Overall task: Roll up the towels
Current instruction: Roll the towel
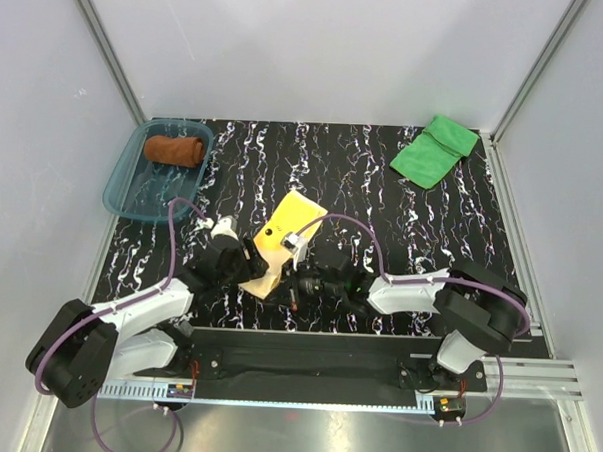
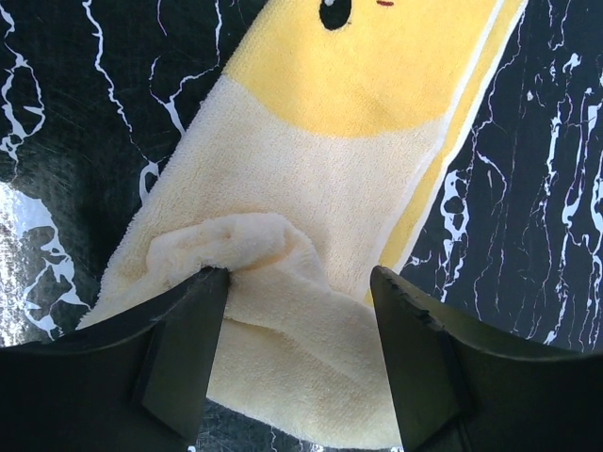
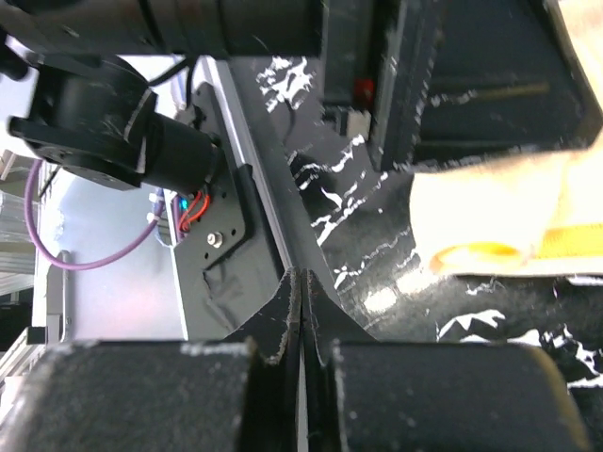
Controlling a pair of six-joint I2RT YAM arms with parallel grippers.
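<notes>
Lying rolled up inside the translucent teal tray [image 1: 121, 196], the rust-brown towel [image 1: 175, 149] is occupying the far left corner of the black, white-veined desk [image 1: 363, 189]. Further right, the left end effector [image 1: 248, 267] is reaching over the near end of the pale yellow towel [image 1: 284, 228], which is lying flat and slantwise near the middle of the desk. In the left wrist view this end effector [image 2: 300, 282] is standing open, its two fingers well apart and straddling the yellow towel [image 2: 349, 85]; a small bunched fold at the towel's near edge is touching the inner face of the left finger [image 2: 188, 348] and running across to the other finger. Just beside it, the right end effector [image 1: 297, 286] is hovering low at the towel's near right edge. In the right wrist view its jaws [image 3: 300, 311] are pressing fully together with nothing between them, and the yellow towel's edge [image 3: 499, 212] is showing ahead, apart from the fingertips. At the far right corner, the bright green towel [image 1: 435, 152] is lying folded loosely, well apart from both arms.
</notes>
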